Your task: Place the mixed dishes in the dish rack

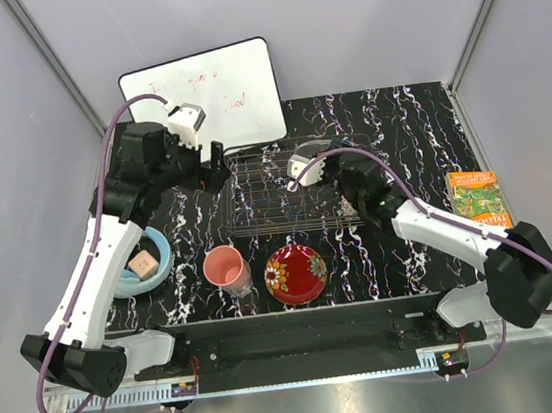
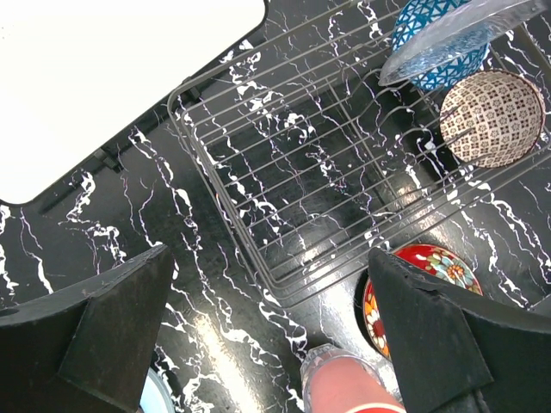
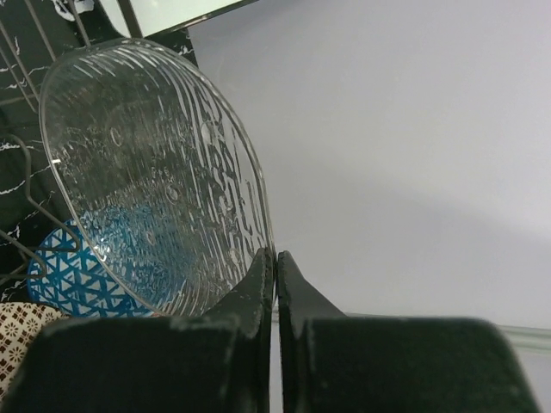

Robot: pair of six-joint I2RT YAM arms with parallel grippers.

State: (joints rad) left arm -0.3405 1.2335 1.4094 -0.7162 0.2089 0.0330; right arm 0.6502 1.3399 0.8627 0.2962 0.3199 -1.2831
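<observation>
The dark wire dish rack lies mid-table and shows in the left wrist view. In it sit the blue patterned bowl and the cream-gold patterned bowl. My right gripper is shut on the rim of the clear glass bowl and holds it tilted above the blue bowl. My left gripper is open and empty above the rack's left edge. The pink cup and red floral plate stand in front of the rack. The stemmed glass is out of view.
A white whiteboard lies behind the rack. A plain light-blue bowl holding a beige block sits at the left. An orange and green packet lies at the right. Grey walls close in the table.
</observation>
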